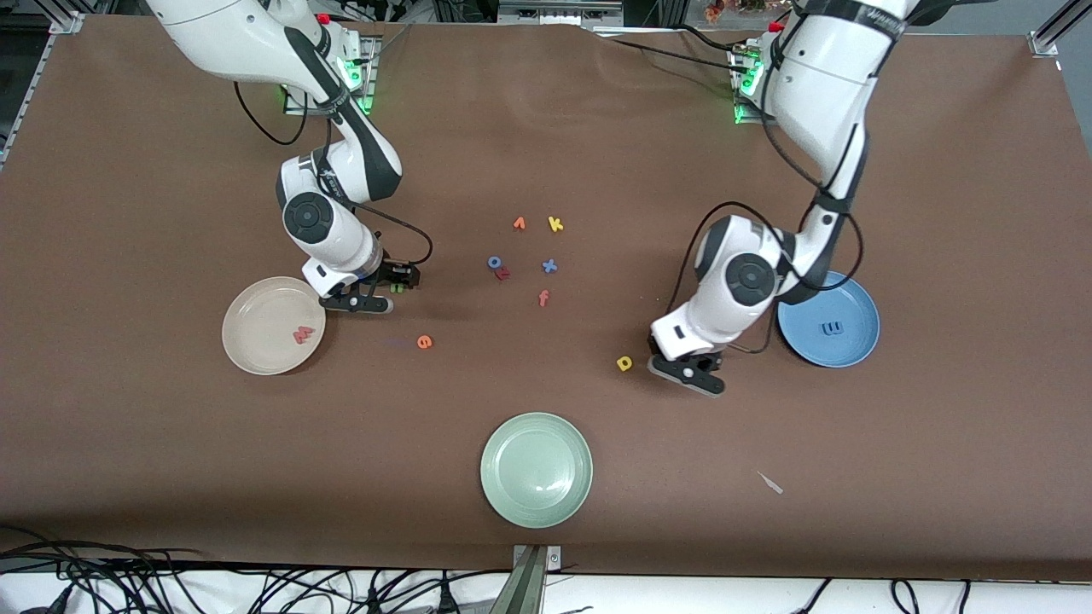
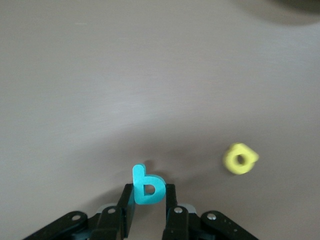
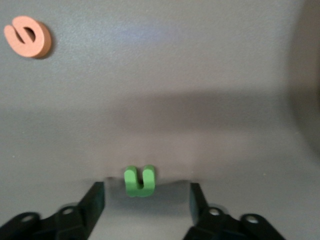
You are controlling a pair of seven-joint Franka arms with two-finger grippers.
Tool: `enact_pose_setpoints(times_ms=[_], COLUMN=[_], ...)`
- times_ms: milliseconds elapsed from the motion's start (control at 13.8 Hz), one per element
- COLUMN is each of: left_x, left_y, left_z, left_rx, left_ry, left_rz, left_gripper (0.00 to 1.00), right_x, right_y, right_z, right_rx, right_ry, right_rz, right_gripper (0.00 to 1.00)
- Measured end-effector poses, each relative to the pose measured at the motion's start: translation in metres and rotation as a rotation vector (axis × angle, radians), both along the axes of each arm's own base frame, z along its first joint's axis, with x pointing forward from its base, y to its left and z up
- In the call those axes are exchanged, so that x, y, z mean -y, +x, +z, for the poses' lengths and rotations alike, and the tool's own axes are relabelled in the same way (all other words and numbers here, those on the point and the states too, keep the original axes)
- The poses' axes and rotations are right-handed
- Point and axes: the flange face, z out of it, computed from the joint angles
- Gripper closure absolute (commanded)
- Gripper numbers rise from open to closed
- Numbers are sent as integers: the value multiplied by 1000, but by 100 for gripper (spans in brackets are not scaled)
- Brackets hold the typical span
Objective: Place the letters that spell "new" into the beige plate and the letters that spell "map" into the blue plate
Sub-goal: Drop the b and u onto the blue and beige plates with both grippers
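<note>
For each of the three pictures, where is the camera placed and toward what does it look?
Front view: high across the table, facing both arms; shows beige plate, blue plate, scattered letters.
Left wrist view: on the left arm, looking down; left gripper shut on teal p.
Right wrist view: on the right arm, looking down; right gripper open around green n.
Shared: yellow a; orange e.

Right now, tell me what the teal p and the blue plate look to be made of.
Teal p, clamped in the left gripper: likely foam, with thick, matte, soft-edged faces. Blue plate: smooth with a faint sheen and raised rim, plastic or glazed ceramic; I can't tell which.
</note>
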Motion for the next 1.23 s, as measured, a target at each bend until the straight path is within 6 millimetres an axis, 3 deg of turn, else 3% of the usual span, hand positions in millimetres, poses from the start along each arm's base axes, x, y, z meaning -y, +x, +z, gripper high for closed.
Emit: enact_pose_setpoints(times_ms=[145,290,435,652,724,869,942,1231], left_x=[-54,-109,-160,-234,-247,-250,-247,-231], left_y=[-6,-30,-56,-79,-85,-89,-89,-80], left_z=[25,38,39,19,11,0,-2,7], left_rx=[-30,-62,-91,-141,-159,-179,-181,-150], left_ry=[8,16,27,39,42,43,43,42], left_rz=[46,75,35,7,6,1,-4,-26], left_gripper=[93,93,92,76,59,22,16,16], right_x=[-3,-3,-3,-2,-2,-2,-2,-4], right_y=[-2,-3,-2,-2,-2,-1,-1,3], right_z=[-2,-3,-3,-2,-2,-1,-1,2], right_rx=[-4,-6,-5,-3,-3,-2,-2,10], right_ry=[-1,-2,-2,-2,-2,-2,-2,1], right_rz=[1,1,-1,-3,-3,-7,-9,-30], right_gripper=[43,53,62,76,80,80,81,83])
